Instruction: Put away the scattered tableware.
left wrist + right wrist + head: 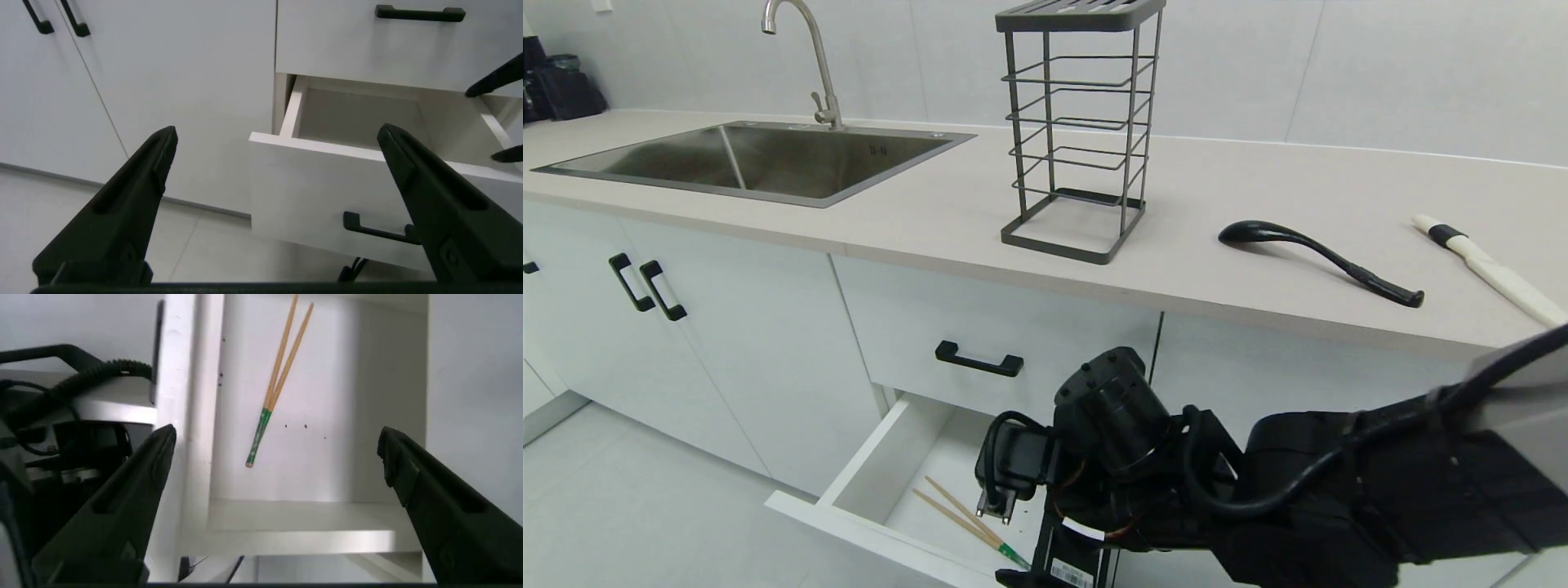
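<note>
Two chopsticks are lying in the drawer under the gaping right gripper, left gripper gaping too, while the ladle on the counter is looking light, stiff, slick, probably best pinched mid-handle.

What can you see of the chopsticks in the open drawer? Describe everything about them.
The chopsticks are a pair of thin, straight sticks, light tan and wood-like, each green at one end. They lie flat on the white floor of the open drawer, with the green ends together and the plain ends spread into a narrow V. Only the drawer floor touches them, and they lie clear of its walls.
</note>
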